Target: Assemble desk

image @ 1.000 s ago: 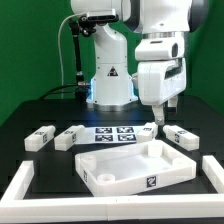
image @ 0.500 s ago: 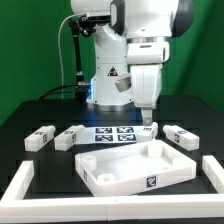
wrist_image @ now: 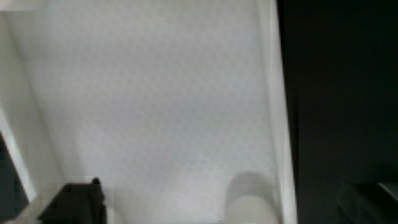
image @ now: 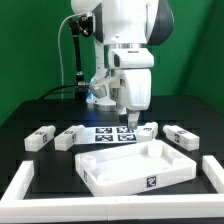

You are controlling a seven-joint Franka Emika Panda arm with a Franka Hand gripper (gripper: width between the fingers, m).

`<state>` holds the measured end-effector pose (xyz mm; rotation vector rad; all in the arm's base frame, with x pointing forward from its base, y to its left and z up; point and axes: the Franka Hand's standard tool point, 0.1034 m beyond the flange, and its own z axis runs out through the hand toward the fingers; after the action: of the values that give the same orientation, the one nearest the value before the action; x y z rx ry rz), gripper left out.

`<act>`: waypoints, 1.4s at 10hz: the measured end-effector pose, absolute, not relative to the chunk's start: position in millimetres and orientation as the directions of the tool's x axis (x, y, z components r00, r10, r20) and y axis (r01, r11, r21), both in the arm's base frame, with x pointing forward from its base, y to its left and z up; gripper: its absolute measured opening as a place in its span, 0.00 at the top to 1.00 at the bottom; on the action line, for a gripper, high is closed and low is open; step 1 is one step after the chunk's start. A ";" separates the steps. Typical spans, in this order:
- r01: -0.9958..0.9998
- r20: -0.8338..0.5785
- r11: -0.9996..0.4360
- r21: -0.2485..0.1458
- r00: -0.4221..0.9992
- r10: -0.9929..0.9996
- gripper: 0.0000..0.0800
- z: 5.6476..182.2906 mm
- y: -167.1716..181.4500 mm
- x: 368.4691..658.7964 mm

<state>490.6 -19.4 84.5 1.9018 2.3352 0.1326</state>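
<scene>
Green curtain (image: 30,60) backs a black table (image: 60,118), where your white Franka arm (image: 130,40) hangs its two-finger gripper (image: 130,121) low over the middle of the table's far half, jaws spread wide and clamped on nothing.

You have the desk in pieces. The large flat white plastic tabletop panel (image: 135,165), rimmed all round, lies mid-table toward the near edge. Four short square white legs with black-and-white tags lie loose behind it. Two of them (image: 40,137) (image: 72,137) lie toward the table edge on the exterior view's left. One (image: 148,130) is just beside the panel's far edge, below the gripper, and one (image: 182,135) lies toward the edge on the exterior view's right. The thin white marker board (image: 108,133) lies between the legs, behind the panel.

By the look of them, expect every part to be stiff, light and smooth. The panel seems too broad to span, so take it by its rim wall. Grip a leg across its square section at mid-length. The slick plastic may skate on the table if you nudge it before the jaws close.

Your exterior view gives the whole layout but hardly shows the gap between the jaws. Your wrist view shows that gap, with a dark fingertip (wrist_image: 80,200) at the frame's edge. Beyond it is only a blurred broad white surface (wrist_image: 160,100) beside a dark strip. You cannot tell from that picture which white part it is.
</scene>
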 end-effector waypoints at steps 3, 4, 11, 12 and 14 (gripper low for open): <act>0.964 -0.046 0.237 0.123 -0.233 0.971 0.19 64.1 -26.4 483.0; 0.967 -0.037 0.232 0.102 -0.230 0.973 0.19 51.9 -27.2 477.7; 0.974 -0.009 0.220 0.052 -0.220 0.975 0.54 12.6 -28.9 474.4; 0.974 -0.009 0.220 0.052 -0.220 0.976 0.54 12.6 -28.9 474.3; 0.974 -0.009 0.220 0.051 -0.220 0.976 0.88 12.4 -28.9 474.2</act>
<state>474.2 -28.9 12.4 1.9374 2.4232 0.0535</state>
